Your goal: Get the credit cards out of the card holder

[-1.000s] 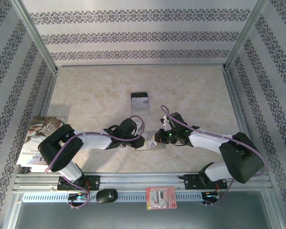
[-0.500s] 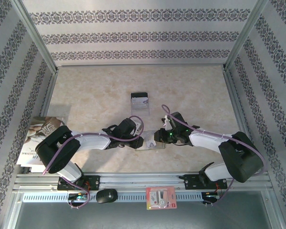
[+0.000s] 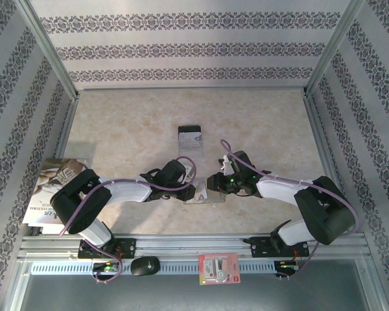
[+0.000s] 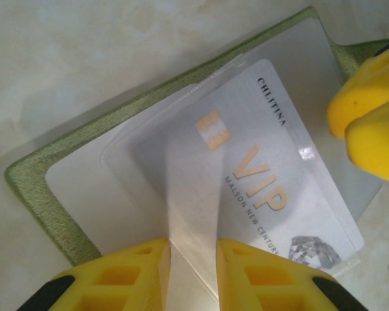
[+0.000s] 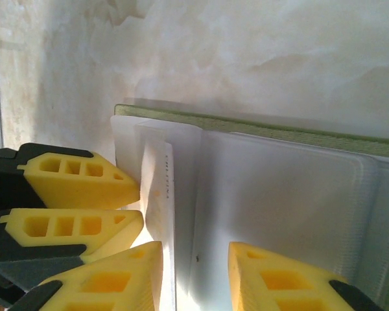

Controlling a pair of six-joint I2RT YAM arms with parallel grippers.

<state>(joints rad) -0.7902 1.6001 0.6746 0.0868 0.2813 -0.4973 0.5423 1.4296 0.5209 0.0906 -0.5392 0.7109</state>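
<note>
The olive-green card holder [image 4: 45, 194] [image 3: 205, 198] lies open on the table, between the two grippers. A silver VIP credit card [image 4: 272, 168] lies slanted across its clear pockets, partly slid out. My left gripper [image 4: 193, 249] is part open over a raised flap of the holder's clear pocket sheet. My right gripper [image 5: 194, 259] stands open over the holder's inner pockets [image 5: 279, 194], and the VIP card's edge [image 5: 159, 194] runs beside its left finger. Its yellow fingertips [image 4: 369, 110] hover over the holder's far corner. Another credit card [image 3: 189, 137], with a black band, lies on the table farther back.
A booklet [image 3: 55, 188] lies at the table's left edge. A red-and-white packet [image 3: 218, 267] and a small black object [image 3: 144, 265] sit on the near rail in front of the arm bases. Metal frame posts and patterned walls enclose the table.
The right gripper has opened from shut and shifted slightly away from the near edge. The left gripper has stayed part open in place.
</note>
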